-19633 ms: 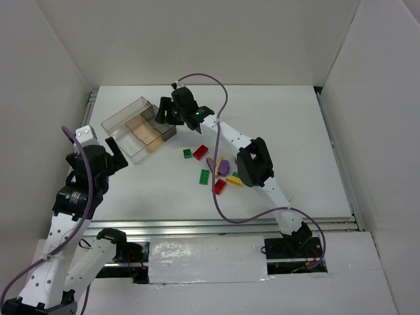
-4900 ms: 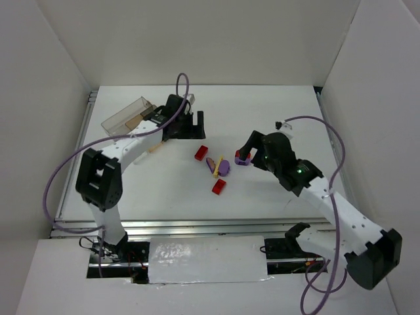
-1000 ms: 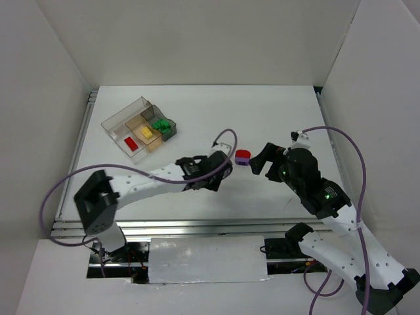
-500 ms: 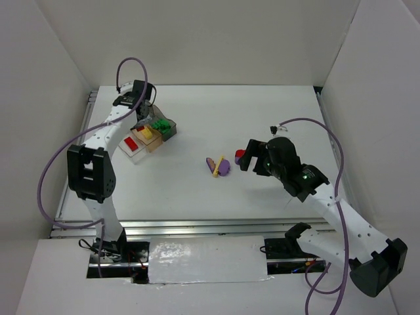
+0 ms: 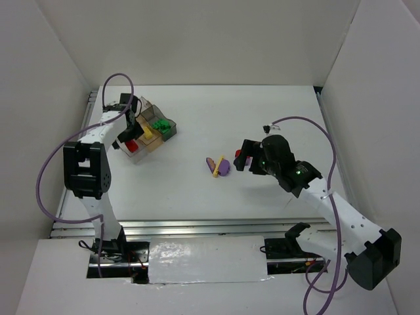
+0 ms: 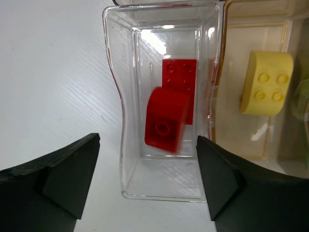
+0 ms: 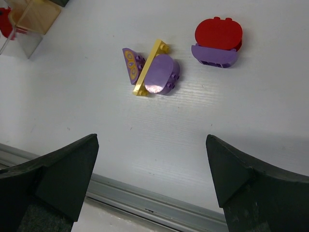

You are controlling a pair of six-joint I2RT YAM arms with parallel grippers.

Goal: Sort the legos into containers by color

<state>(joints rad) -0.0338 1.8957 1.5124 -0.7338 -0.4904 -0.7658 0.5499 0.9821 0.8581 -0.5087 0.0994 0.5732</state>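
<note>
– At twelve o'clock from the left gripper (image 6: 147, 145), spread wide, red bricks (image 6: 165, 118) lie in the clear compartment (image 6: 126, 159); lift straight up.
– Right gripper (image 7: 152, 140) gapes empty; red-on-purple stack (image 7: 217, 41) at one o'clock, perhaps joined, so pinch squarely.

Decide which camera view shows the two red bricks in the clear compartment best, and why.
Left wrist. The red bricks sit mid-frame, large, inside the clear compartment, a curved one overlapping a flat studded one. Top external shows the red bricks only as a tiny patch; right wrist catches a red sliver at its top-left corner.
</note>
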